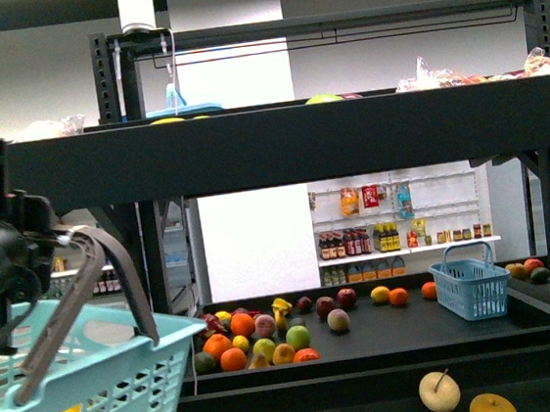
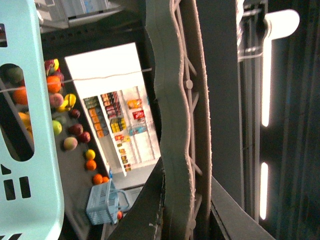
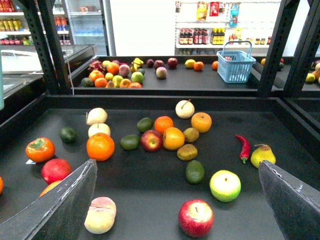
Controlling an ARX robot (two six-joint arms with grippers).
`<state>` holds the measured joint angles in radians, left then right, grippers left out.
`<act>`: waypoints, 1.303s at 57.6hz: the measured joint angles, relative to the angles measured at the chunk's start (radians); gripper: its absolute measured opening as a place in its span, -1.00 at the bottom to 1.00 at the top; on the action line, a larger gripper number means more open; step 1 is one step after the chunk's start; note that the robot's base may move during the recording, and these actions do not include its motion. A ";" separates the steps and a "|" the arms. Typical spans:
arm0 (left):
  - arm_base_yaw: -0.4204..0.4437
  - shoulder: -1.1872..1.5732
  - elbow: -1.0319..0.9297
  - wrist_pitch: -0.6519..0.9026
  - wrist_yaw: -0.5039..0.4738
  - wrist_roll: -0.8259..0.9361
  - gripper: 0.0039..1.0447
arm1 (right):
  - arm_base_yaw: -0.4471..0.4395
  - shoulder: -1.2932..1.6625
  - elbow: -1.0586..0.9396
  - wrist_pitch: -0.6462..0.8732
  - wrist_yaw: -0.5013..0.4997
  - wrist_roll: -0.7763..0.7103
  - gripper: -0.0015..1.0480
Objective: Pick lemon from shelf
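Black metal rack [image 3: 150, 101], perforated uprights, tray-like tiers with tall front edges. Right jaws hang over its near tier, spread wide, nothing between them.

Beneath and just ahead of them, loose fruit:
- red apples [image 3: 195, 218]
- one green apple [image 3: 225, 185]
- four dark green avocado-like fruit [image 3: 195, 171]
- one red chilli [image 3: 244, 147]
- one yellow-green pear [image 3: 262, 155]
- several oranges [image 3: 100, 146]

Likeliest lemon [image 3: 190, 63]: a small yellow oval fruit on the far tier, well beyond the right jaws. It lies just beside an orange fruit and near a light-blue plastic basket [image 3: 235, 65]; too small to confirm. The near tier's back wall and the far tier's front edge stand between it and the jaws.

Left jaws closed on the grey wavy handle [image 2: 172, 100] of a teal plastic basket [image 1: 97, 382]. Handle and basket block part of the left wrist view.

Front view: teal basket covers the lower left, and the near tier is cut off at the bottom edge. Baskets: three.
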<state>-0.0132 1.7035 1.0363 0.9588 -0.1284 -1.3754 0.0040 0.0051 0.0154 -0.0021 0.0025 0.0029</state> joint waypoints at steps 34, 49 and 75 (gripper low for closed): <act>0.267 0.075 -0.166 0.409 0.074 -0.115 -0.78 | 0.000 0.000 0.000 0.000 0.000 0.000 0.86; 0.292 0.139 -0.171 0.423 0.090 -0.182 -0.78 | 0.000 0.000 0.000 0.000 0.000 0.000 0.86; 0.321 0.212 -0.172 0.426 0.122 -0.219 -0.79 | -0.001 0.000 0.000 0.000 0.000 0.000 0.86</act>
<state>0.3080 1.9160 0.8646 1.3853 -0.0067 -1.5948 0.0032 0.0051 0.0154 -0.0021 0.0025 0.0029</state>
